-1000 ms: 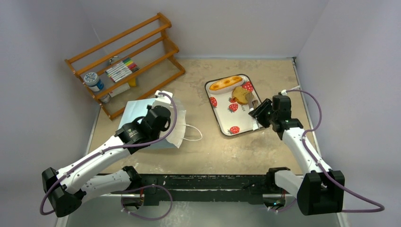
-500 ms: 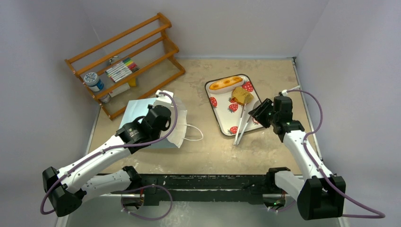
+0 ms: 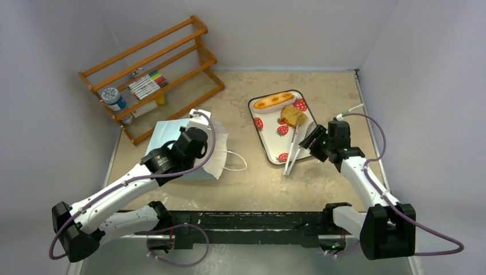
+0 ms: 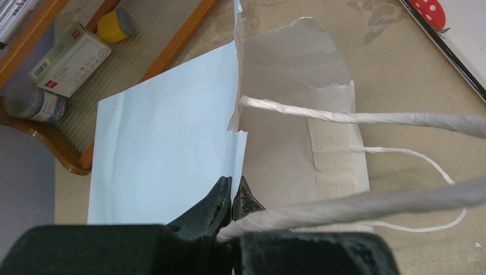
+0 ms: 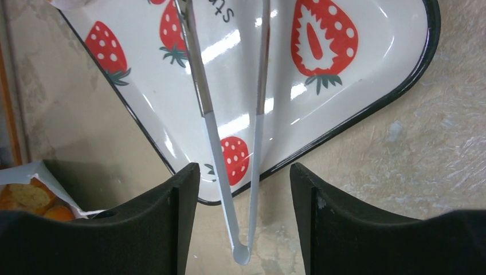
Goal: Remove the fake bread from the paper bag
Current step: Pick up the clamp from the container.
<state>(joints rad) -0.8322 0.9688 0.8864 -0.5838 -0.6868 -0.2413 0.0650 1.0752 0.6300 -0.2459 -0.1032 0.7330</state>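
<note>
Top view: the paper bag [image 3: 162, 130] lies flat on the left of the table, and two pieces of fake bread [image 3: 274, 101] lie on the strawberry tray [image 3: 269, 143].

Left wrist view: the left gripper [image 4: 232, 197] is clenched on the bag's edge.

Right wrist view: the right gripper [image 5: 245, 172] is released. The tongs [image 5: 199, 86] lie between its fingers, untouched. More bread pieces [image 5: 26, 197] show in the bag's mouth.

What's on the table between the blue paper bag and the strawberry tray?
Only the paper bag's white cord handle; otherwise bare table, per the top view.
</note>
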